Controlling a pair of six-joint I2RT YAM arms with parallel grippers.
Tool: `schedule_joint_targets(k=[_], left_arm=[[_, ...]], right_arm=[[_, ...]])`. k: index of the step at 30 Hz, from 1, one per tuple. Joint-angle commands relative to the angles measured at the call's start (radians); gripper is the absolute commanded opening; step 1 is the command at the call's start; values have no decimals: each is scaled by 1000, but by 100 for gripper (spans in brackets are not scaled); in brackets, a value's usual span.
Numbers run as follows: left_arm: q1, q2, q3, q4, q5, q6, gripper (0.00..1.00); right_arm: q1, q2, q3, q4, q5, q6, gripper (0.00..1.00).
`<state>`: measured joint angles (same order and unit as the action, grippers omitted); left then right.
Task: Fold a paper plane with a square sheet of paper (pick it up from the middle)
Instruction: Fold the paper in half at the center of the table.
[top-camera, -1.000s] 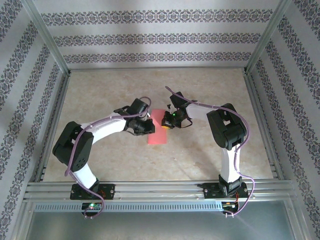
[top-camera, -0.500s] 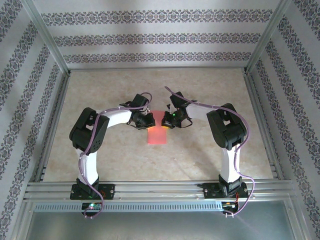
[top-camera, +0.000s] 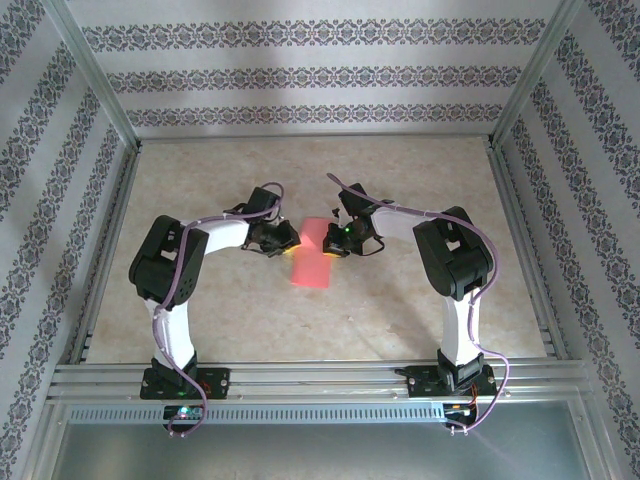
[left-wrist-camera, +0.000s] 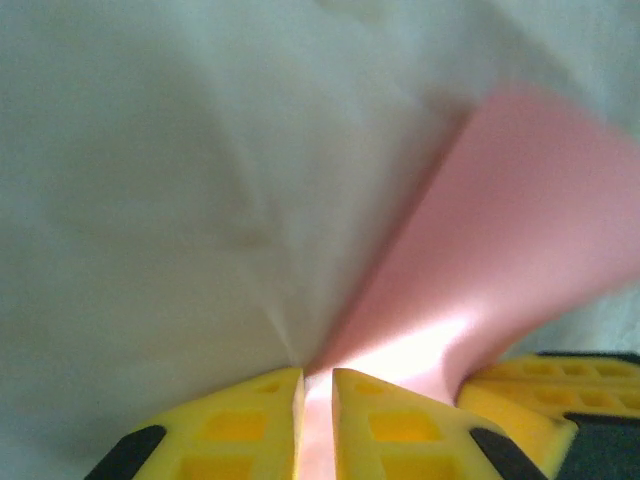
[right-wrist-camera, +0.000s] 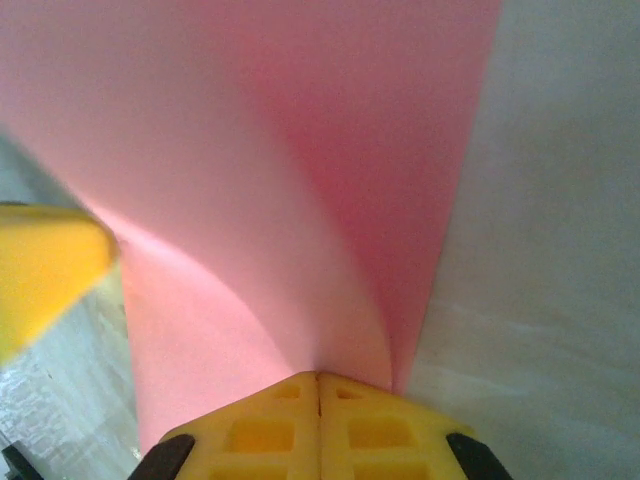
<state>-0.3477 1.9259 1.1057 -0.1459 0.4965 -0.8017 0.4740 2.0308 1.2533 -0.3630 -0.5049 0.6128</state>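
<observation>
The square sheet of paper (top-camera: 313, 262), salmon pink, hangs between both grippers at mid-table, its lower end slanting toward the near right. My left gripper (top-camera: 287, 245) is at its left edge. In the left wrist view its yellow fingertips (left-wrist-camera: 317, 385) stand a thin slit apart with the pink paper (left-wrist-camera: 500, 230) running through the slit and curving up to the right. My right gripper (top-camera: 332, 250) is at the sheet's right side. Its fingertips (right-wrist-camera: 318, 385) are pressed together on the paper (right-wrist-camera: 250, 150), which bows upward from them. A left finger (right-wrist-camera: 40, 270) shows at that view's left edge.
The beige tabletop (top-camera: 400, 180) is bare around the sheet. Aluminium frame rails (top-camera: 300, 375) run along the near edge and both sides, with patterned walls behind. The two wrists are a hand's width apart.
My left gripper has slid a little left and forward while its elbow swung in. The sheet has turned from hanging straight to slanting. The right arm has stayed put.
</observation>
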Motion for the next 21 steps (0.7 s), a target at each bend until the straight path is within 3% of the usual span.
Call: schedule_joint_targets(k=[1,14,21], left_arm=[[42,-40,14,9,-5,30,17],[-31,70,65,272,148,-30,11],[-33,92,51,242,123,0,11]], right_arm=[[-2,103,-67,-215,233,-36,6],[2,110,-52,-215,224,-35,6],[2,112,-49,-217,224,-35,6]])
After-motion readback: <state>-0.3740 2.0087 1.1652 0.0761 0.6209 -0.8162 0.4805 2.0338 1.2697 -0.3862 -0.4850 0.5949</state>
